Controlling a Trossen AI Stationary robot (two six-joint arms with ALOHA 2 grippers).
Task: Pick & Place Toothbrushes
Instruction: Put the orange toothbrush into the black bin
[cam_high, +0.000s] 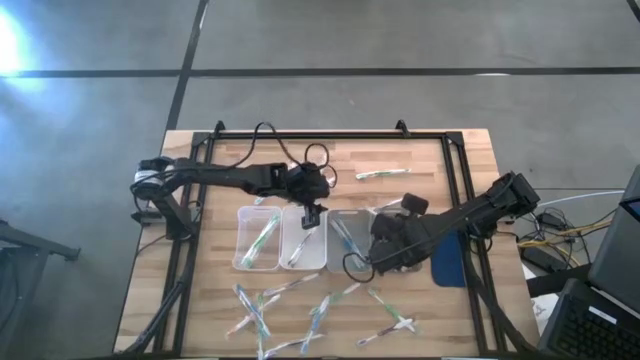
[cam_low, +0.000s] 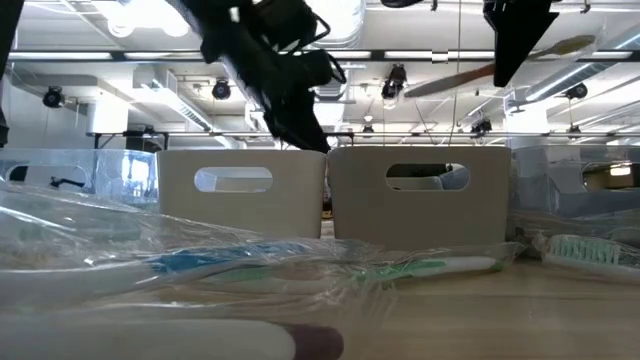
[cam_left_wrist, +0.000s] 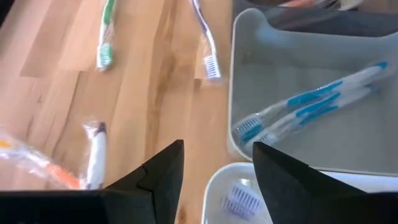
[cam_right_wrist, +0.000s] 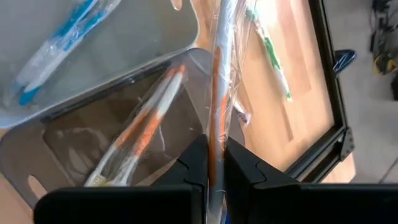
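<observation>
Right claw (cam_right_wrist: 214, 165) is pinched tight on an orange toothbrush (cam_right_wrist: 219, 93) in clear wrapping, holding it over the dark tray (cam_right_wrist: 74, 149), which already has orange-handled brushes (cam_right_wrist: 134, 140) lying in it. Left claw (cam_left_wrist: 217, 168) stands spread with nothing between its fingers, hanging above the seam between the middle tray (cam_high: 303, 238) and the blue-brush tray (cam_left_wrist: 298, 56) next to it.

From above, the three clear trays sit in a row mid-desk, touching or nearly so, with the middle tray as the anchor: the left tray (cam_high: 258, 238) holds a green brush, the one to its right blue ones. Behind the blue-brush tray and the dark tray, toward the far edge of the desk (cam_high: 460, 160), one wrapped green brush (cam_high: 380, 174) lies alone with bare wood around it. In front of the middle tray, near the front edge, a loose scatter of wrapped toothbrushes (cam_high: 320, 312) lies criss-crossed, some overlapping. A black frame rail (cam_high: 320, 134) runs along the far edge and down both sides, hemming in the arms. A blue pad (cam_high: 450, 262) lies right of the trays, close to the side rail.

At desk level, crinkled wrapping and a blue and green brush (cam_low: 330, 265) fill the foreground, and two pale trays (cam_low: 330, 195) block what lies behind. The right arm covers most of the dark tray in the overhead view.
</observation>
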